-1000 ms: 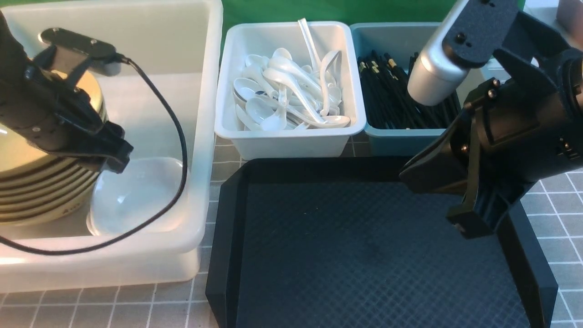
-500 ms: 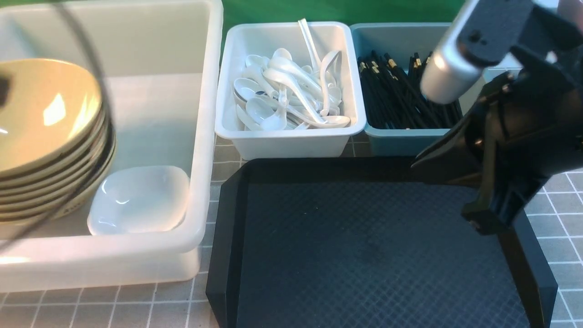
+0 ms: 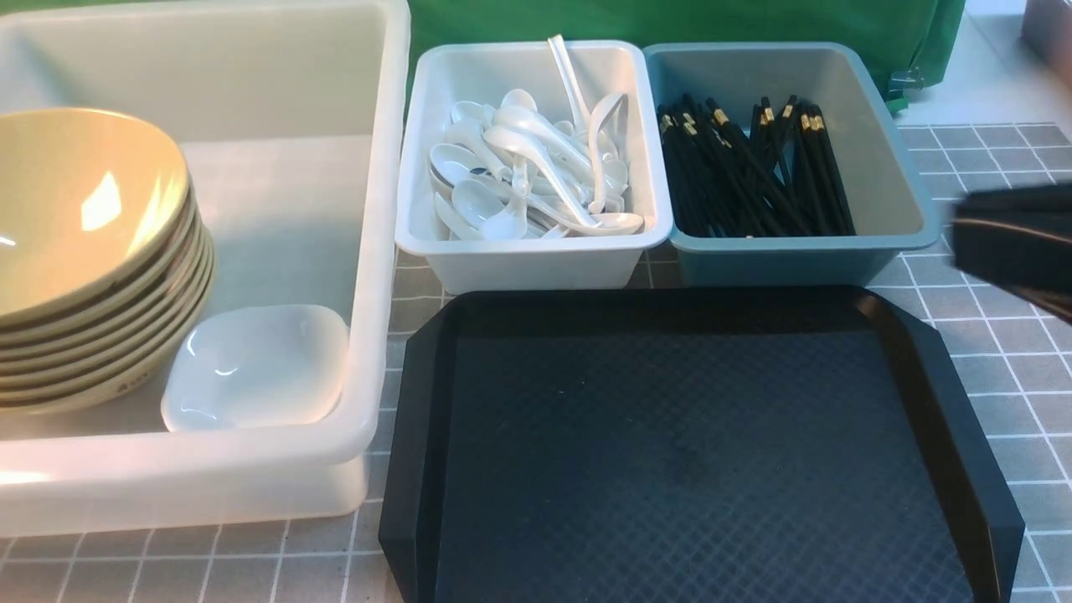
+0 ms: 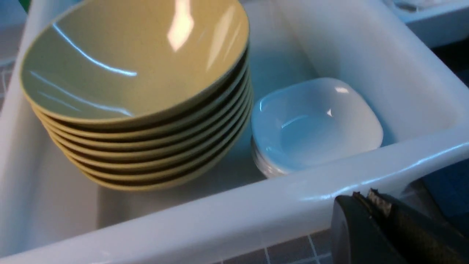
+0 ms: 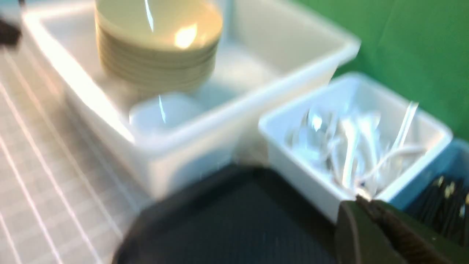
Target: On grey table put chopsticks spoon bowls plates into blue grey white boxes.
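A stack of several tan bowls [image 3: 75, 251] [image 4: 135, 73] stands in the large translucent white box [image 3: 381, 167], with white plates [image 3: 255, 368] [image 4: 315, 124] stacked beside it. White spoons [image 3: 528, 167] fill the grey-white box [image 3: 536, 264]. Black chopsticks [image 3: 754, 176] lie in the blue box [image 3: 779, 260]. My left gripper [image 4: 366, 196] is shut and empty, just outside the big box's near wall [image 4: 220, 216]. My right gripper [image 5: 361, 201] is shut and empty, over the table to the right of the blue box. A dark blur of the right arm [image 3: 1013, 243] shows at the front view's right edge.
A black textured tray [image 3: 695, 452] with cut corners lies on the grey table [image 3: 1005, 385] in front of the two small boxes, nothing on it. A green cloth hangs behind the boxes.
My left arm has pulled out of the big box and out of the front view, its jaws closing. My right arm has drawn back from over the tray to the right edge.
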{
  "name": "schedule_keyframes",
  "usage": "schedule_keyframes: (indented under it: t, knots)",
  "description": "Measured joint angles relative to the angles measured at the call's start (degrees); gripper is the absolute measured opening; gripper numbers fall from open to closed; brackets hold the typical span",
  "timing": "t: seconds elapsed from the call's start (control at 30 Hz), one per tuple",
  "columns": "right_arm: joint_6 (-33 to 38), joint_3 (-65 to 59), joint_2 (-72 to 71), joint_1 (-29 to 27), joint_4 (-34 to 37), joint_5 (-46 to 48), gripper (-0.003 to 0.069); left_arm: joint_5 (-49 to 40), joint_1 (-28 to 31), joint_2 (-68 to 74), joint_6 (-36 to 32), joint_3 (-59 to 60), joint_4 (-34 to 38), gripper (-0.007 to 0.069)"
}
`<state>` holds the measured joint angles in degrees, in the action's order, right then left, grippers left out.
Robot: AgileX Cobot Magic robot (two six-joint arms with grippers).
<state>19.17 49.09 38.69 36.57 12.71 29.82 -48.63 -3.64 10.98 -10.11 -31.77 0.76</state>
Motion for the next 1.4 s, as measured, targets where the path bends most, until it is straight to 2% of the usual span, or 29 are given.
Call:
schedule_keyframes:
  t: [0.23, 0.9, 1.03, 1.13, 1.2, 1.27, 1.3, 1.4]
  knots:
    - [0.0, -11.53, -11.41, 0.0, 1.05, -12.13, 0.0046, 5.16, -0.05, -11.58, -0.05, 4.94, 0.06, -0.0011]
    - [0.0, -13.4, -12.4, 0.0, 1.85, -11.99, 0.007, 6.39, -0.12, -11.93, -0.05, 8.28, 0.11, -0.0011]
    - [0.0, -16.11, -16.03, -0.44, 1.54, -12.59, 0.0055, 6.39, -0.12, -11.93, -0.05, 8.41, 0.11, -0.0011]
    - [-0.56, -21.86, -21.32, -4.71, -1.59, -16.79, 0.0037, 6.39, -0.12, -11.93, -0.05, 8.53, 0.11, -0.0011]
    - [-4.15, -26.29, -24.75, -9.76, -3.85, -19.9, 0.0037, 6.39, -0.16, -11.93, -0.05, 8.53, 0.11, -0.0011]
    - [-10.46, -31.94, -27.92, -17.89, -6.4, -21.24, 0.0037, 6.39, -0.16, -11.93, -0.05, 8.53, 0.11, -0.0011]
    - [-11.83, -32.46, -28.55, -19.5, -6.63, -21.32, 0.0037, 6.39, -0.16, -11.93, -0.05, 8.53, 0.11, -0.0011]
    - [-19.17, -40.48, -32.94, -30.36, -10.41, -21.45, 0.0037, 6.39, -0.18, -11.93, -0.05, 8.53, 0.11, -0.0011]
